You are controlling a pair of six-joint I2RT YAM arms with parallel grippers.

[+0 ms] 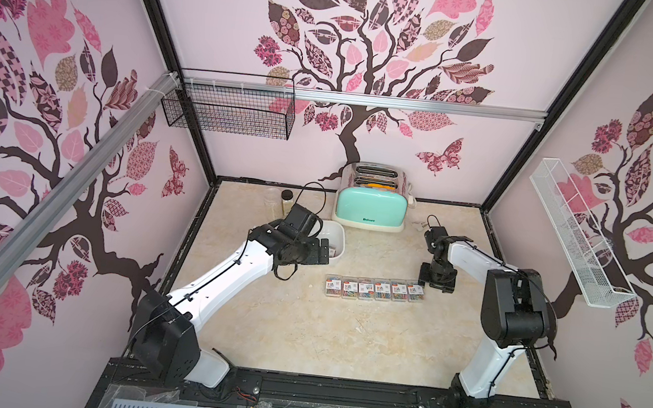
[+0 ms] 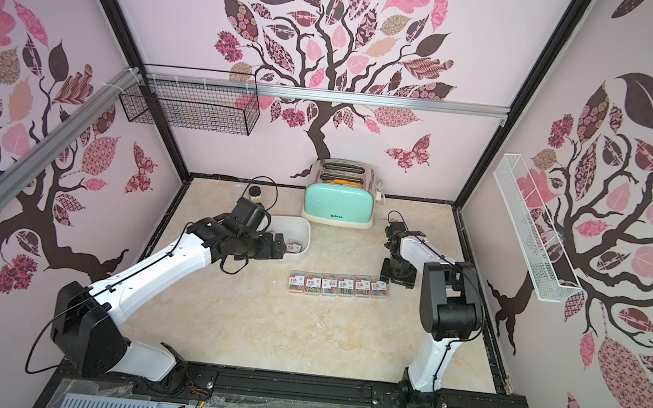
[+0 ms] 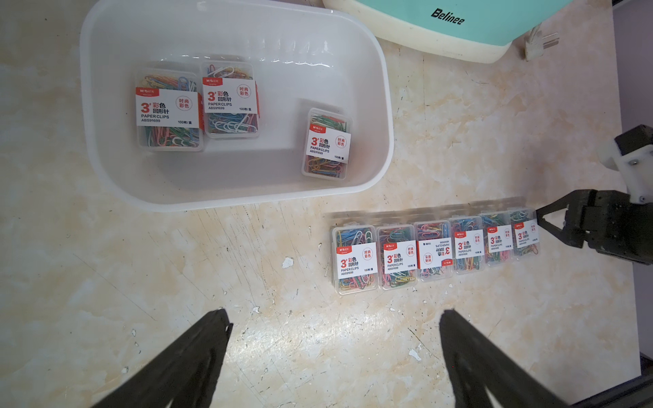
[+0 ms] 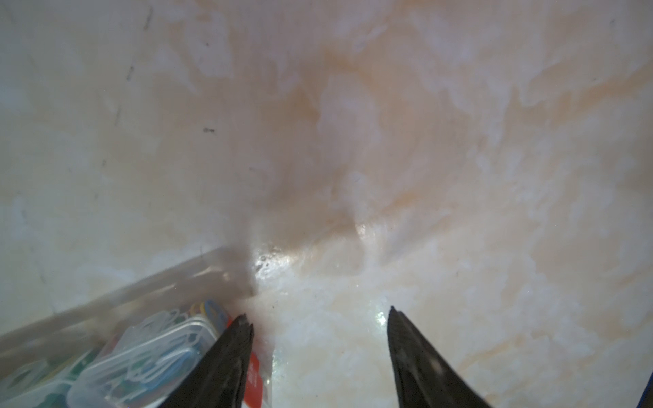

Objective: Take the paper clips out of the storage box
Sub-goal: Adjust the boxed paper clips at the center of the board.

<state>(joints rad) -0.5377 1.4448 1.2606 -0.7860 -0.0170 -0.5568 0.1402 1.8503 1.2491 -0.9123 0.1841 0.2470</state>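
The white storage box point(image 3: 385, 106) holds three clear cases of paper clips point(image 3: 169, 113) point(image 3: 229, 100) point(image 3: 327, 145). Several more cases stand in a row on the table point(image 3: 434, 250), seen in both top views point(image 1: 373, 289) point(image 2: 338, 286). My left gripper point(image 3: 334, 314) hangs open over bare table, just in front of the storage box point(image 1: 338, 231), nothing between its fingers. My right gripper point(image 4: 318, 312) is open and low at the row's right end point(image 1: 435, 280). One finger point(image 4: 229, 353) is beside the end case point(image 4: 152, 349), and mostly bare table shows between the jaws.
A mint-green toaster point(image 1: 370, 206) stands behind the box, its plug point(image 3: 539, 42) lying beside it. Two tall jars point(image 1: 286, 202) are at the back left. A black wire basket point(image 1: 229, 108) and a white one point(image 1: 576, 233) hang on the walls.
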